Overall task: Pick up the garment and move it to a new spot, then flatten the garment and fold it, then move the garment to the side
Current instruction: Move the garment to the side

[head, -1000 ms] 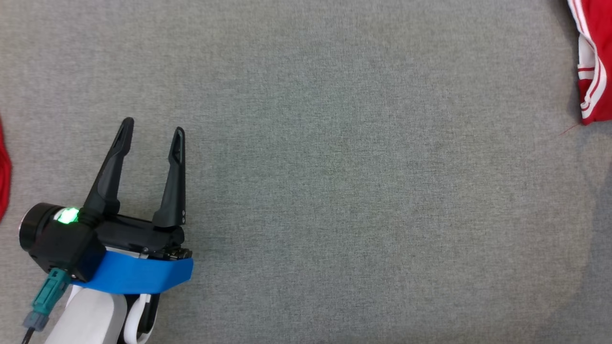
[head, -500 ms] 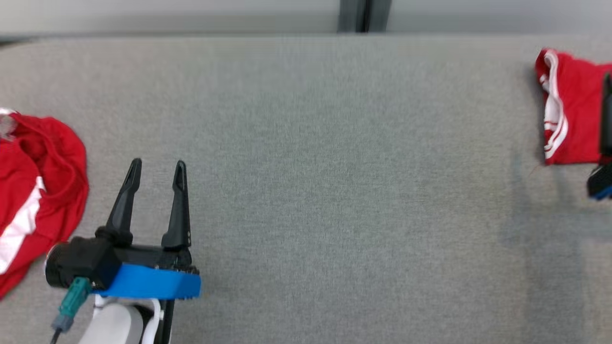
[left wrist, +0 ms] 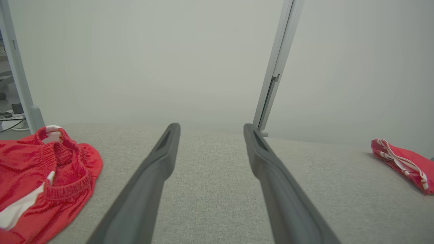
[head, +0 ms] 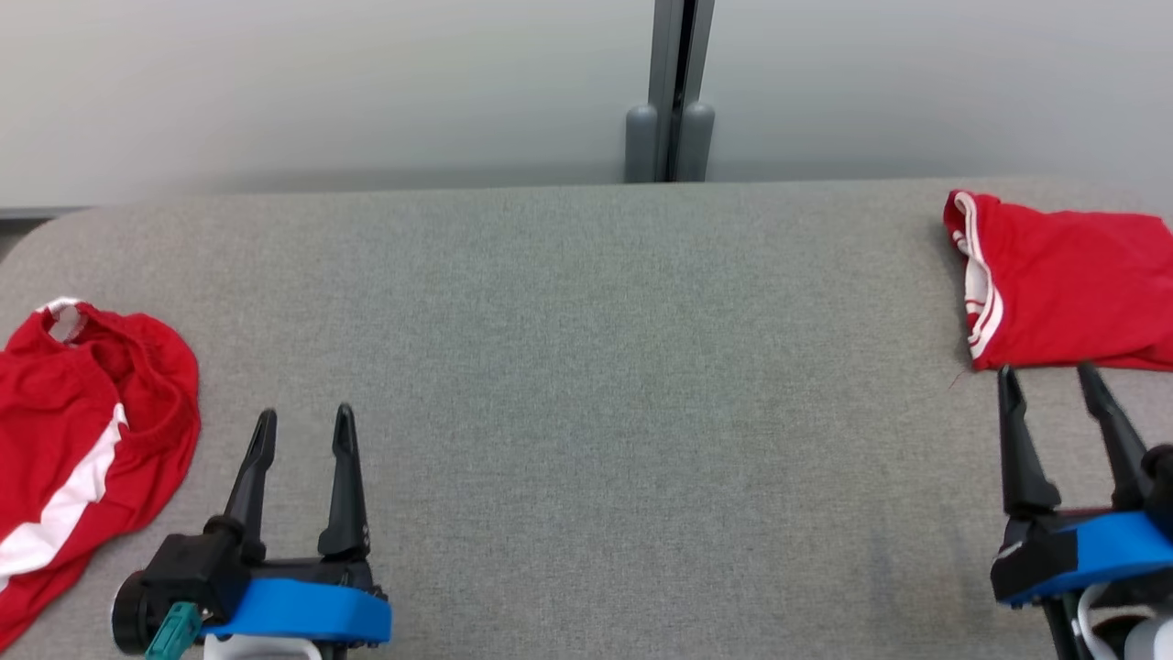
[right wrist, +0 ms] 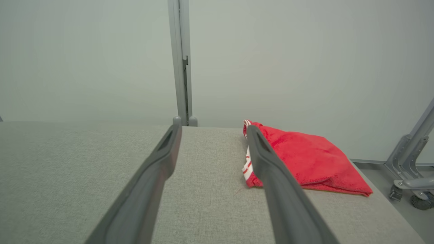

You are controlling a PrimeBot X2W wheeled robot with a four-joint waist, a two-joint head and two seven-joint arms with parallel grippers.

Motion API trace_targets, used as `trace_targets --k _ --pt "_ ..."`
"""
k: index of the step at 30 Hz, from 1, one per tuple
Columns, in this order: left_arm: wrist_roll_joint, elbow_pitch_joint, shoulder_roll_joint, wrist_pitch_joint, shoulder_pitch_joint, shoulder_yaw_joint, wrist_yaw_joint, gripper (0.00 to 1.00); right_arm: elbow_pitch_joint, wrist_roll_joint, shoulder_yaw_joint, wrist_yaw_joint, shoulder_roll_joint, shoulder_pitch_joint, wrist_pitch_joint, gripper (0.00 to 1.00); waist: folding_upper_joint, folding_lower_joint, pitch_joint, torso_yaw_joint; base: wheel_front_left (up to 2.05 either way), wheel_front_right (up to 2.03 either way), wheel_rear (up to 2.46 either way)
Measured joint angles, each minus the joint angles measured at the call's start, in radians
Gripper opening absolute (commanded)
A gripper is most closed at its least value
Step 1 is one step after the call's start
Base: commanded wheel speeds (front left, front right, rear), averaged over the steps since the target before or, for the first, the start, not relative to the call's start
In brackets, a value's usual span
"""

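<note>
counter (head: pixel 586 412): grey, plain weave
left garment (head: pixel 82 440): red, white stripe
right garment (head: pixel 1072 284): red, white edge stripes
my left hand (head: pixel 304 414): black fingers, blue band
my right hand (head: pixel 1046 370): same

On my head view, crumpled red garment (head: pixel 82 431) cut off at the left edge, folded red garment (head: pixel 1072 284) cut at the right edge, right gripper (head: pixel 1046 371) body partly out of frame, striped hem partly hidden from me behind a finger (right wrist: pixel 269 169), right wrist view.

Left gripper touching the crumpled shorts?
Apart. Head view shows a strip of bare table between the left gripper and the crumpled shorts.
</note>
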Motion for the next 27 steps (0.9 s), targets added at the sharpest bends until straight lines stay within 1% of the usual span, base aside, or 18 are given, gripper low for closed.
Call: trace_targets --k 6,12,18,27 --pt "0.025 0.055 -0.014 0.0 0.05 0.023 -0.01 1.0 -0.029 0.004 0.0 0.0 0.036 0.093 0.045 1.0 -0.0001 -0.0002 -0.066 -0.007 0.0 0.0 0.0" --pt "0.022 0.126 -0.013 0.0 0.085 0.025 -0.013 1.0 -0.021 0.023 0.002 0.0 0.042 0.145 0.073 1.0 -0.0001 -0.0002 -0.123 -0.013 0.0 0.0 0.0" --pt "0.02 0.167 0.001 0.0 0.091 0.025 -0.017 1.0 -0.013 0.022 0.025 0.0 0.043 0.162 0.1 1.0 0.0 0.0 -0.145 0.0 0.0 0.0 0.0" --pt "0.026 0.165 0.002 0.0 0.107 0.018 -0.028 1.0 -0.02 0.024 0.038 0.0 0.043 0.175 0.101 1.0 0.0 -0.0001 -0.161 0.014 0.0 0.0 0.0"
